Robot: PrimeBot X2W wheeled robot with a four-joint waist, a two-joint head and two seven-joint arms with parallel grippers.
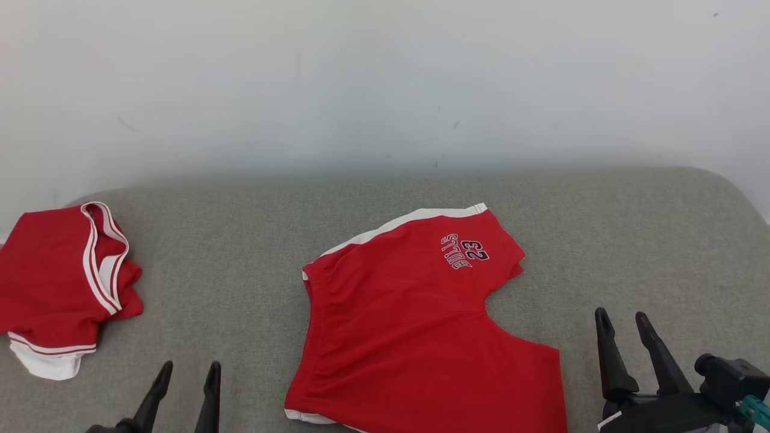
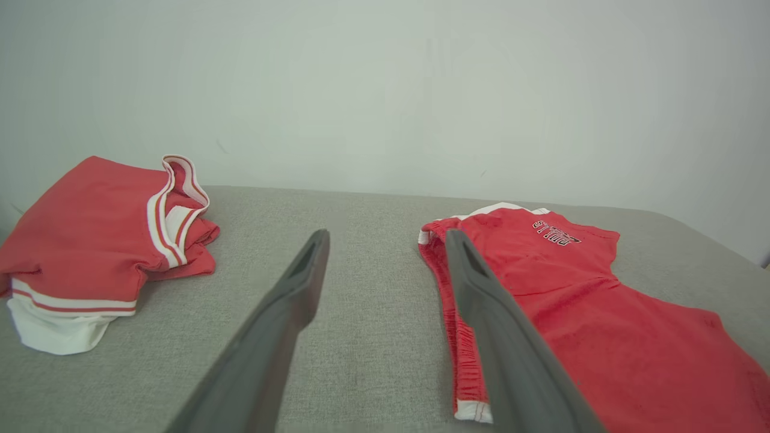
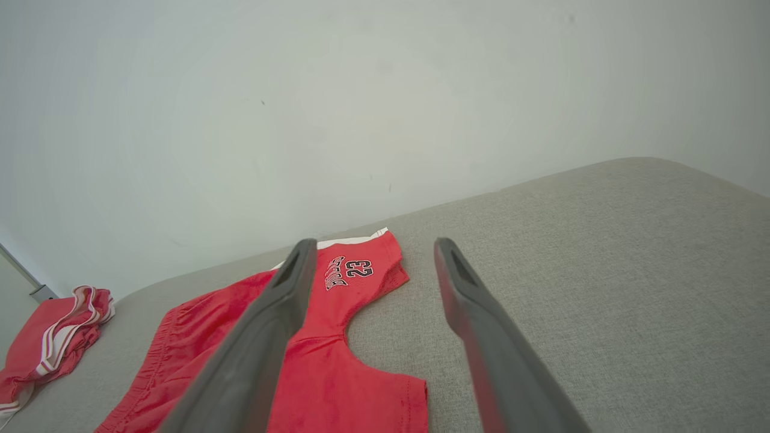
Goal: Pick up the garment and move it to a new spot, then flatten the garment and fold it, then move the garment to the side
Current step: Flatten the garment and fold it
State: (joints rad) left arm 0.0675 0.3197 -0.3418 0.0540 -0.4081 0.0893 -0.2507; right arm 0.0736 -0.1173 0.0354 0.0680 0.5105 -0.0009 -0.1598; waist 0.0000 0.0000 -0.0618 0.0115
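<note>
A grey fabric-covered surface [image 1: 240, 240] spans the lower half of the head view, backed by a white wall [image 1: 385, 78]. Red basketball shorts [image 1: 415, 325], printed BULLS 23, lie spread flat at lower centre, with the waistband toward the left. A folded red jersey [image 1: 54, 282] with white trim rests at the left edge, well apart. Left gripper [image 1: 189, 365], lower left: fingers apart, holding nothing. Right gripper [image 1: 621, 314], lower right, near the shorts: fingers apart, holding nothing.
</note>
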